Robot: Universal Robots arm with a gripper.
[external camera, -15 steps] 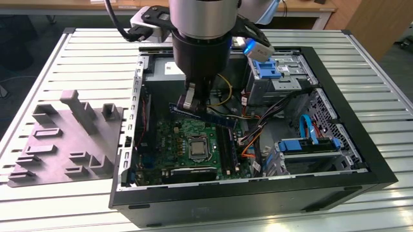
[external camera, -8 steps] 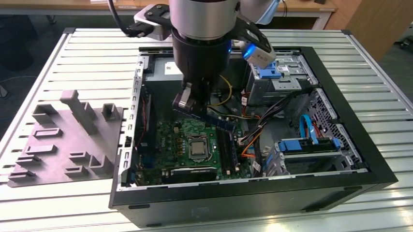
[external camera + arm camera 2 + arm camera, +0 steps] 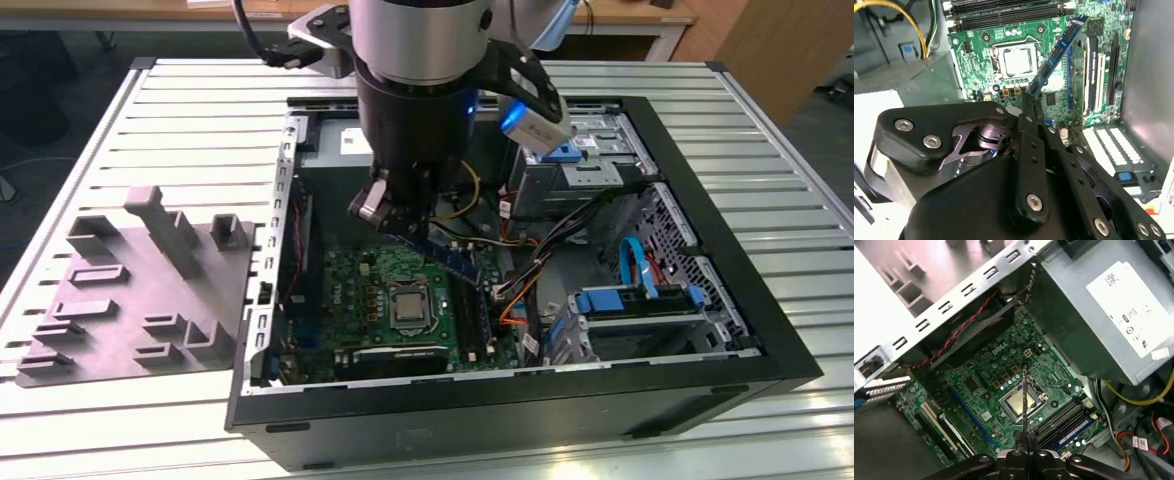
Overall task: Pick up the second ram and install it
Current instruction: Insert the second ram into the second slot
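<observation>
One grey-and-black robot arm reaches down into one open black computer case [image 3: 787, 340], which lies on its side on a slotted metal table [image 3: 174, 130]. Its single black gripper [image 3: 398, 222] is pinched on one end of the second ram [image 3: 451, 260], a long, thin, flat blue circuit stick with black chips. In the second wrist view the two fingers [image 3: 1030, 107] meet on the stick's near end [image 3: 1056, 52], and the rest slants away from them, tilted over the green circuit board [image 3: 984, 60]. In the first wrist view the stick [image 3: 1024, 395] shows edge-on as a thin dark line rising from the gripper [image 3: 1024, 442], across one square silver processor socket [image 3: 1021, 402]. The long black slot strips [image 3: 1061, 421] lie just beside that socket; I cannot count them for sure, nor tell whether the stick's far end touches the board.

One grey metal power box [image 3: 1094, 315] sits beside the board and carries one white label [image 3: 1126, 295] with dark print. One thin red wire [image 3: 961, 330] runs along the case wall. Outside the case, on the exterior view's left, stands one grey moulded plastic tray [image 3: 134, 300] with raised blocks.
</observation>
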